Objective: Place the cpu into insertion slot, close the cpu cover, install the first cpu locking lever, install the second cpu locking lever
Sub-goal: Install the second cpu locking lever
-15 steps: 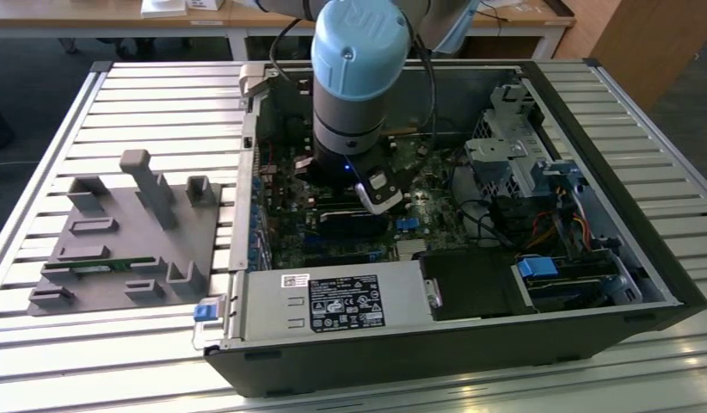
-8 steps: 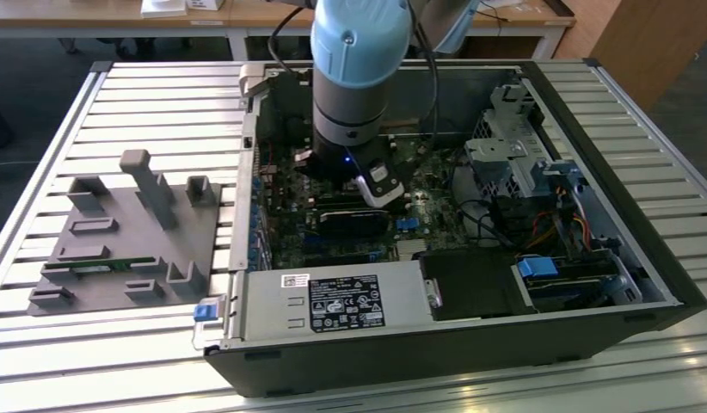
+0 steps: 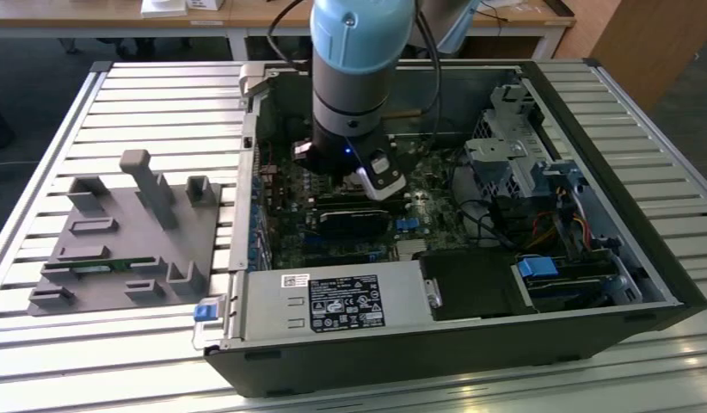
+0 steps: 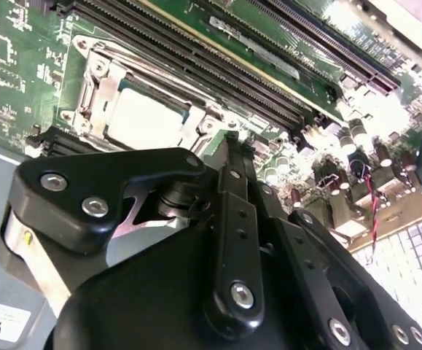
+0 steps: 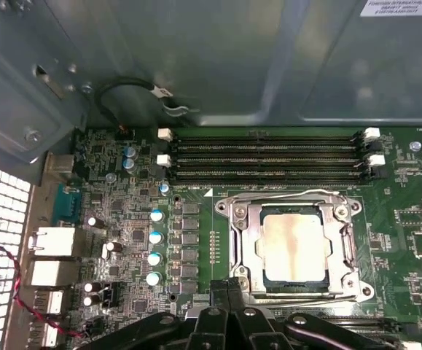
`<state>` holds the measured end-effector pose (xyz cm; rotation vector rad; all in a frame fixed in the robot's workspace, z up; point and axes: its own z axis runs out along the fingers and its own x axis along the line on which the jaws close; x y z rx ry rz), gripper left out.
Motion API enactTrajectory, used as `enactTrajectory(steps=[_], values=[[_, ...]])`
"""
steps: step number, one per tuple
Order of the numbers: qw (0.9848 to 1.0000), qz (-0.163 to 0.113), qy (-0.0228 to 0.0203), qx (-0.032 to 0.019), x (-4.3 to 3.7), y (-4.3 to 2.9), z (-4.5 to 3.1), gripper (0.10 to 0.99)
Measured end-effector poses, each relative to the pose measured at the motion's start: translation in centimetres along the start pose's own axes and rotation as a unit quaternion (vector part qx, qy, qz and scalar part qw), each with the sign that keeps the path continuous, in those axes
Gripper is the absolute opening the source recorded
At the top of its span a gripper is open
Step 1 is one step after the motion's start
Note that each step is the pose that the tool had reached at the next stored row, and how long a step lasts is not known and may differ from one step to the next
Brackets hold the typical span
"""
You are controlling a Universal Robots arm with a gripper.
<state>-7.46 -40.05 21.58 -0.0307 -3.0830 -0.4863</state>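
Overhead, cpu [image 5: 295, 246] under cpu cover [image 5: 345, 248].

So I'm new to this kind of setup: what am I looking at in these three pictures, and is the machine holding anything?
The exterior view looks at an open computer case lying on a slatted table, with a blue and grey robot arm reaching down into it. A grey parts holder sits beside the case. Both wrist views come from cameras riding on the arm, looking past its black pincer at the green circuit board. There the cpu lies in its socket with the cpu cover closed over it. The pincer's fingers meet, holding nothing visible.
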Motion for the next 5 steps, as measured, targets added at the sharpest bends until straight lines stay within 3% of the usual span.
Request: enactTrajectory(steps=[5], values=[[1.0, 0.0, 0.0, -0.0001, 0.0, 0.1, -0.28, 0.106]])
